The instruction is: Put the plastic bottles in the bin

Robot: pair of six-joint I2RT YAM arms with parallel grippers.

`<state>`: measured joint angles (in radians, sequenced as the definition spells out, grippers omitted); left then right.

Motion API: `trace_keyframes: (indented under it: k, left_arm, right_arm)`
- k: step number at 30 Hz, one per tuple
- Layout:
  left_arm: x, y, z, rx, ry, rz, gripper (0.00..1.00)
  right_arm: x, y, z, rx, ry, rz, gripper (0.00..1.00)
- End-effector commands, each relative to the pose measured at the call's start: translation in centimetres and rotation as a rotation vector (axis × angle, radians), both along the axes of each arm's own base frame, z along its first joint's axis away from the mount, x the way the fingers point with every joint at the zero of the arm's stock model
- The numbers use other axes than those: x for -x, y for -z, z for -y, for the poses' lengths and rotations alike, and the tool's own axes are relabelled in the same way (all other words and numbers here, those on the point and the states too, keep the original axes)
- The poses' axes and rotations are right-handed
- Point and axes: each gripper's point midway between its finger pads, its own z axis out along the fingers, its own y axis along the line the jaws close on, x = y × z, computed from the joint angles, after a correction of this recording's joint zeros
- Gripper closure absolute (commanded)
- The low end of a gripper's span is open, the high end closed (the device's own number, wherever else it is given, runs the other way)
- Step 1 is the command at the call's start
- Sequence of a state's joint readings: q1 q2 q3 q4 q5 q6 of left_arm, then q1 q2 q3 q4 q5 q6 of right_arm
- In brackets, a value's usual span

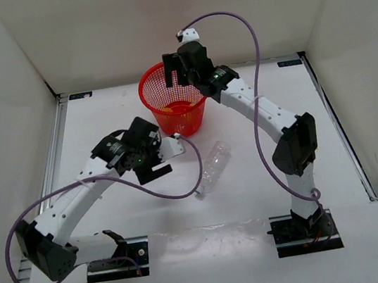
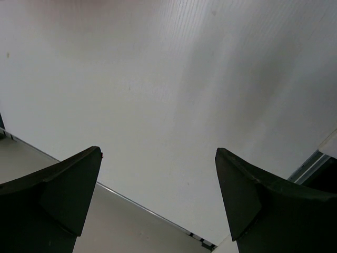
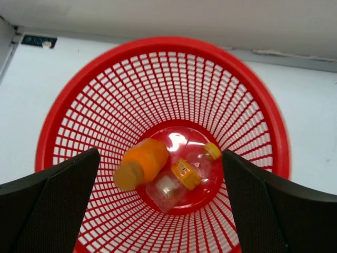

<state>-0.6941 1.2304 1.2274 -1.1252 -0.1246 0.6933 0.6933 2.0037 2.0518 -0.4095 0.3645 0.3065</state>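
Note:
The red mesh bin (image 1: 174, 112) stands at the table's far middle. My right gripper (image 1: 177, 70) hangs open and empty over its rim. In the right wrist view the bin (image 3: 79, 105) holds the stubby orange bottle (image 3: 142, 162) and the short clear bottle with orange-yellow bands (image 3: 184, 176) on its base, below my right gripper (image 3: 160, 174). The long clear bottle with pale cap (image 1: 212, 166) lies on the table in front of the bin. My left gripper (image 1: 156, 162) is open and empty, to the left of that bottle; its wrist view (image 2: 158, 174) shows only wall and table.
White walls enclose the table on three sides. A purple cable (image 1: 175, 193) from the left arm loops across the table just left of the lying bottle. The right arm's elbow (image 1: 296, 143) stands to the bottle's right.

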Motion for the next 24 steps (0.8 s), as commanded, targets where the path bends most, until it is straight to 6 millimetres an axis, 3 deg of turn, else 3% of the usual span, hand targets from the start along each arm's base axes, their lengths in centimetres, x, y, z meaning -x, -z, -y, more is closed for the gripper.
trace_keyframes:
  k: [1,6,7,8,11,12,16,18,23,24]
  left_arm:
    - [0.4,-0.5,4.7,0.013,0.125,-0.023,0.0]
    - [0.3,0.5,13.0,0.107,0.16,-0.179,0.0]
    - [0.5,0.7,14.4,0.142,0.152,-0.224,0.0]
    - [-0.3,1.4,16.2,0.163,0.101,-0.261,0.0]
    - [-1.7,3.2,19.0,0.199,-0.003,-0.311,0.0]
    - [-2.1,3.7,19.6,0.209,-0.028,-0.317,0.0]
    - [-3.4,6.4,21.3,0.229,-0.128,-0.329,0.0]
    - [-3.4,8.3,21.6,0.209,-0.165,-0.358,0.0]
    - [-1.9,10.6,22.9,0.228,-0.182,-0.485,0.0]
    - [-1.9,10.8,23.0,0.235,-0.189,-0.485,0.0]
  right_arm:
    - [1.9,-10.9,3.8,-0.103,0.063,0.198,0.0]
    - [4.1,-11.9,9.9,-0.107,0.239,0.214,0.0]
    - [5.0,-13.2,12.2,-0.129,0.284,0.236,0.0]
    - [5.4,-11.3,13.2,-0.109,0.306,0.203,0.0]
    - [7.5,-11.5,17.2,-0.135,0.377,0.213,0.0]
    - [8.5,-10.6,19.0,-0.134,0.414,0.204,0.0]
    - [10.8,-8.7,22.1,-0.127,0.472,0.192,0.0]
    - [11.8,-8.7,23.8,-0.127,0.504,0.201,0.0]
    - [13.3,-7.1,25.8,-0.08,0.553,0.176,0.0]
    - [13.6,-7.5,26.0,-0.089,0.553,0.186,0.0]
